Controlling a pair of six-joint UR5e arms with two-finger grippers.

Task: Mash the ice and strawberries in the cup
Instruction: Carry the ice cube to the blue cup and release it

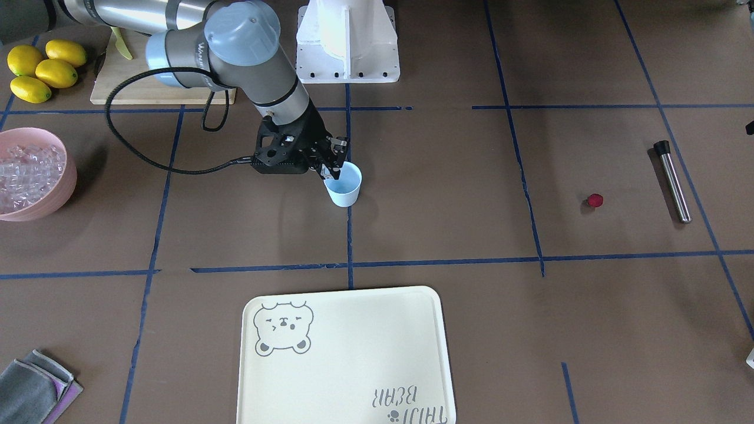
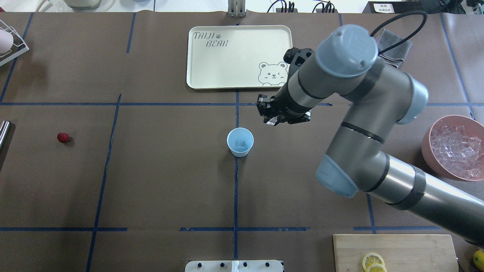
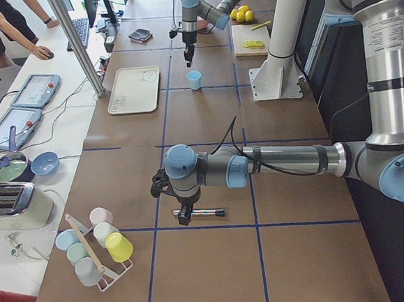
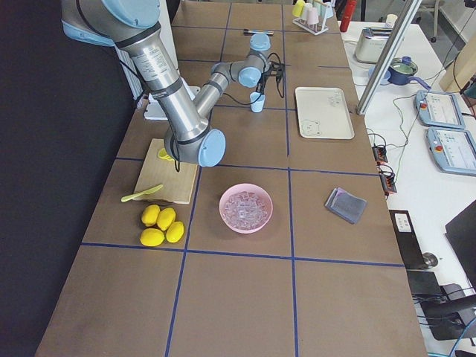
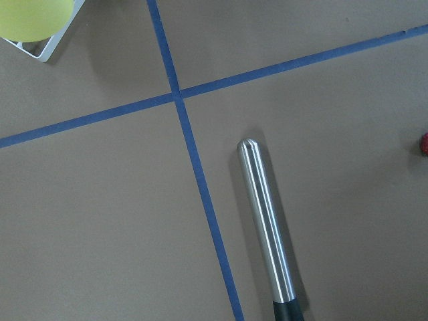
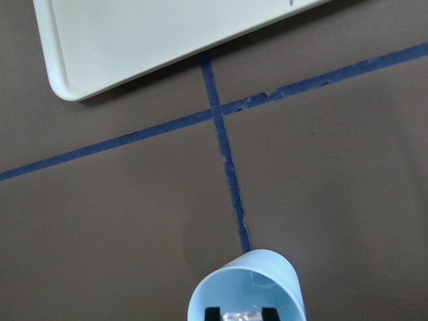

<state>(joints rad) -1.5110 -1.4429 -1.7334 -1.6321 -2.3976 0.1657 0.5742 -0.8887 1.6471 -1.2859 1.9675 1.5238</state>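
The pale blue cup (image 2: 240, 141) stands upright at the table's middle with one clear ice cube (image 2: 240, 144) in its bottom. My right gripper (image 1: 331, 171) hangs over the cup's mouth. Its black fingertips (image 6: 212, 313) are close together with a glassy ice piece between them. The red strawberry (image 2: 63, 137) lies alone on the table, far toward my left side. My left gripper (image 3: 186, 216) hovers over a steel muddler (image 5: 266, 227) near the strawberry. Whether that gripper is open or shut, I cannot tell.
A pink bowl (image 2: 426, 142) full of ice cubes (image 2: 455, 149) sits at my right. A cream bear tray (image 2: 234, 56) lies beyond the cup. Lemons (image 1: 41, 70), a cutting board (image 1: 112, 82) and a grey cloth (image 1: 35, 388) are on the right side. A rack of cups (image 3: 97, 246) stands at the left end.
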